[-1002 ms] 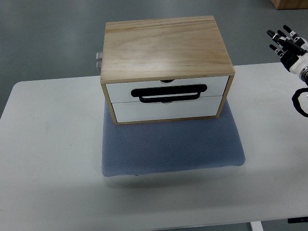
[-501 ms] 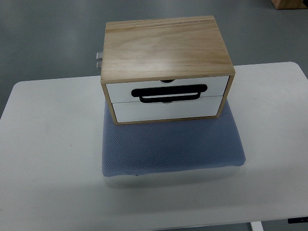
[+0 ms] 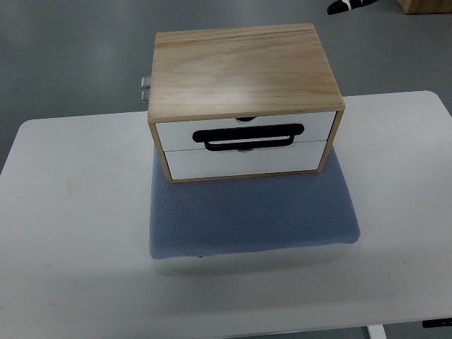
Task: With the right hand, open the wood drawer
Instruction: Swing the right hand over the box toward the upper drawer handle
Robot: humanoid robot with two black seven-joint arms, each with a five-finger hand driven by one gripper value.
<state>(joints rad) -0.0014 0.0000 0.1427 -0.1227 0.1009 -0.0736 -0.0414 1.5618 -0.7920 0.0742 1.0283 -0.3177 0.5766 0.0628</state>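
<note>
A wooden drawer box (image 3: 244, 67) stands on a blue-grey mat (image 3: 251, 212) at the middle of the white table (image 3: 70, 233). It has two white drawer fronts, one above the other, both shut flush. A black bar handle (image 3: 248, 136) sits on the upper front (image 3: 318, 126), low and overlapping the seam with the lower front (image 3: 240, 162). A finger of the right robot hand is in view at the top edge.
A small metal fitting (image 3: 145, 88) sticks out at the box's back left. A black and white finger of the right robot hand shows over the grey floor at the top edge. A brown box corner (image 3: 427, 4) is at the top right.
The right hand, raised at the right edge a second ago, now shows only a fingertip at the top edge. The drawer box has not moved.
</note>
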